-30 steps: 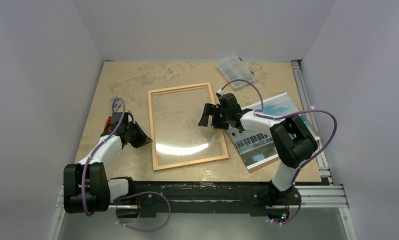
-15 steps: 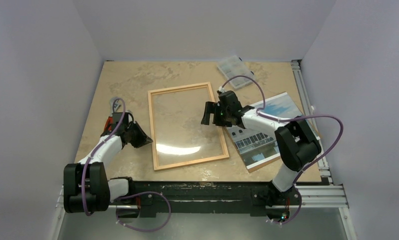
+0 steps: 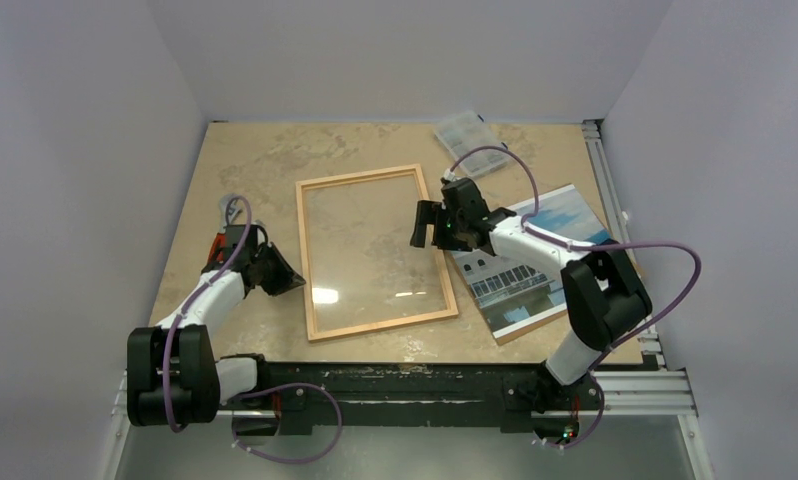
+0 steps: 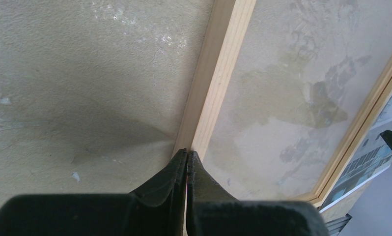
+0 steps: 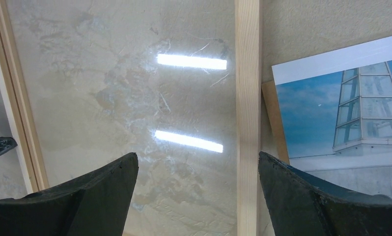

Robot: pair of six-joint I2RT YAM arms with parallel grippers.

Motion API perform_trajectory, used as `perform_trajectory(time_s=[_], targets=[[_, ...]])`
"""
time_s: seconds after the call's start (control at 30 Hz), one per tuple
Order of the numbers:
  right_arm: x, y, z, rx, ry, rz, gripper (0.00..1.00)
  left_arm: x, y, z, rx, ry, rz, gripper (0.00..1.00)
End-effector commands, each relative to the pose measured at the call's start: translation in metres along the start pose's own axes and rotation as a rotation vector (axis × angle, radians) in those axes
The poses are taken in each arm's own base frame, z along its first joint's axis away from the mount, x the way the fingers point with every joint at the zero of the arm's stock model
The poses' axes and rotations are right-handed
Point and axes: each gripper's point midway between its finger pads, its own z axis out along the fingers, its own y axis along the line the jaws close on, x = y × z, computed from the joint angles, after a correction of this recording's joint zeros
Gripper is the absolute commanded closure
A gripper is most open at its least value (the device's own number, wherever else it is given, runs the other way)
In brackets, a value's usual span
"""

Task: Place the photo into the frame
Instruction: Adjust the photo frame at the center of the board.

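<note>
Frame: the frame (image 3: 303,262) of thin pale wood with a clear pane lies flat in the middle of the overhead view, its long sides running up the picture with a slight tilt; the table (image 3: 255,160) shows through the pane.
Photo: the photo (image 3: 567,212) lies picture side up at the centre right of the overhead view, just beside the frame's right rail and outside it, turned at an angle; blue sky at its upper end, white building lower down.
Board: a brown board (image 5: 272,118) lies under the photo, its edge showing between the photo and the rail.
Left claw: the left gripper (image 4: 188,155) has its fingers pressed together with nothing between them, tips down at the outer edge of the frame's left rail, in the lower left of the overhead view.
Right claw: the right gripper (image 5: 198,162) is spread wide and holds nothing, hanging over the frame's right rail, one finger above the pane, the other above the photo side.
Box: a clear plastic box (image 3: 465,130) sits at the top of the table, well apart from the frame.
</note>
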Motion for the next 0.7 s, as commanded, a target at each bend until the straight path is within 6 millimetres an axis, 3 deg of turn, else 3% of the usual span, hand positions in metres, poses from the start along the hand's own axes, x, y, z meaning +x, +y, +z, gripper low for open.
perform_trajectory(time_s=[0.0, 0.17, 0.4, 0.67], targets=[[-0.021, 0.001, -0.015, 0.01, -0.055, -0.014, 0.1, 0.006, 0.009, 0.001, -0.043, 0.006, 0.018, 0.93], [-0.005, -0.013, -0.011, 0.038, -0.007, -0.019, 0.1, 0.006, -0.003, -0.002, 0.013, 0.018, 0.01, 0.68], [0.024, -0.019, -0.007, 0.018, 0.062, -0.025, 0.12, 0.001, -0.026, -0.013, 0.115, -0.005, 0.0, 0.43], [0.047, -0.015, -0.012, -0.029, 0.123, -0.027, 0.13, 0.007, -0.028, -0.01, 0.131, 0.03, -0.006, 0.34]])
